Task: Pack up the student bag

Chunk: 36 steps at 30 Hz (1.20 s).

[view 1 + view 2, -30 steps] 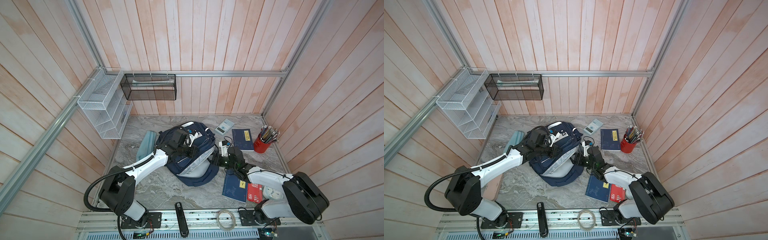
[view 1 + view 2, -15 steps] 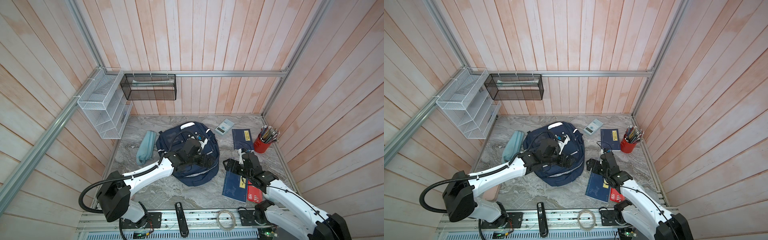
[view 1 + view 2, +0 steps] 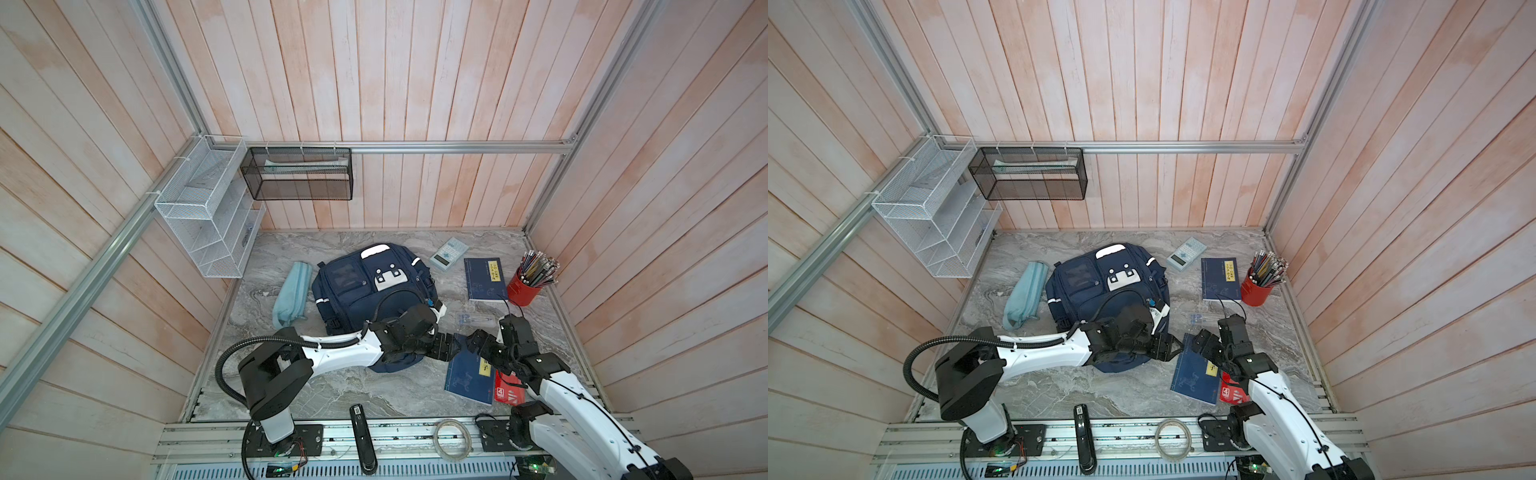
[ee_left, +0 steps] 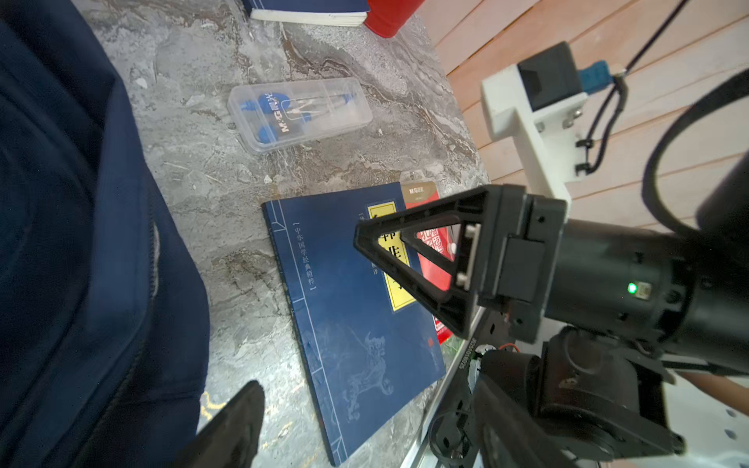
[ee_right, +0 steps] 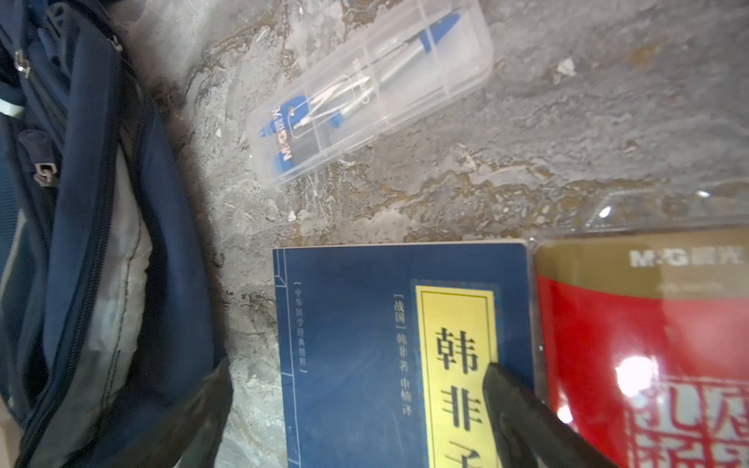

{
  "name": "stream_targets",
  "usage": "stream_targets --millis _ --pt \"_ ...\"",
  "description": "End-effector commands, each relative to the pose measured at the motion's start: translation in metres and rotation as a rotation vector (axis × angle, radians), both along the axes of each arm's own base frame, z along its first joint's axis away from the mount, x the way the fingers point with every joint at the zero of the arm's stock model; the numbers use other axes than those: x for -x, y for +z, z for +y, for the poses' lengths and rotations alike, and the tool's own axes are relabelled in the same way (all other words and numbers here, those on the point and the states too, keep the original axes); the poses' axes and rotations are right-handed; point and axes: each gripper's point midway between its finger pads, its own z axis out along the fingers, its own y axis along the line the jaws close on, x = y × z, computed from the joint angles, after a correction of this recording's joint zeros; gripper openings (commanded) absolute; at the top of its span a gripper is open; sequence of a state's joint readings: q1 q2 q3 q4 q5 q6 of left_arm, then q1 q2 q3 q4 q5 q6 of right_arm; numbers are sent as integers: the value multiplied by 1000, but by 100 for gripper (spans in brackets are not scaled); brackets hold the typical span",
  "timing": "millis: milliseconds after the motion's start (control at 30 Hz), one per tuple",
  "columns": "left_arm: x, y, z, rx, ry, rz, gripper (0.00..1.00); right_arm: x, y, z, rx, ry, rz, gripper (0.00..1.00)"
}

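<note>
Fingers of my right gripper (image 5: pixel 358 370) stand wide apart over the near blue book (image 3: pixel 467 376), I judge to pick it up. My left gripper (image 3: pixel 445 348) is spread too and empty, beside the student bag (image 3: pixel 365 291), which lies mid-frame in both top views. A red pack (image 5: pixel 648 344) touches the book and a clear compass case (image 5: pixel 369 93) lies near.

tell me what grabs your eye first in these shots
The big navy student bag lying centre scene dominates. Just right of its near end, the left gripper and right gripper nearly meet, jaws open, by the far edge of a navy book with a yellow label. A red cup of pencils stands out at the far right.
</note>
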State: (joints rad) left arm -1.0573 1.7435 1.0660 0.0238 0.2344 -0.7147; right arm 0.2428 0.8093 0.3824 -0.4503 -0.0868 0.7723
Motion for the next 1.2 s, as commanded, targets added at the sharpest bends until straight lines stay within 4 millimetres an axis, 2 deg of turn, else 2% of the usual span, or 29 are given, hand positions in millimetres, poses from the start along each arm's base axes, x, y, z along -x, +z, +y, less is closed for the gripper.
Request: stream_targets --millis 0,67,200,367,467,567,667,833,900,1000,1167 --pt "0 -10 -8 32 31 28 77 4 -6 -10 17 -52 34 95" --pt "0 -19 -9 34 37 43 73 6 -10 -10 24 -41 57 95" --pt "6 -36 -15 5 34 59 69 10 -8 -24 133 -69 106 98" --pt "8 -50 -20 -22 36 67 68 13 -13 -16 122 -48 124 98" --pt "8 -53 -20 -25 33 68 68 7 -11 -5 61 -18 79 91" --pt "10 -63 -24 6 0 136 67 9 -21 5 -15 -16 79 87" --pt "6 -78 -19 21 17 192 66 13 -30 12 -60 8 89 84" --pt "-3 -92 -11 -59 68 168 66 20 -40 13 -42 66 151 83" --pt "-4 -95 -13 -62 66 169 66 21 -43 17 -53 86 159 75" --pt "-2 -99 -16 -60 55 185 67 21 -46 20 -63 108 161 52" --pt "-4 -96 -17 -56 58 174 66 16 -35 21 -70 110 112 22"
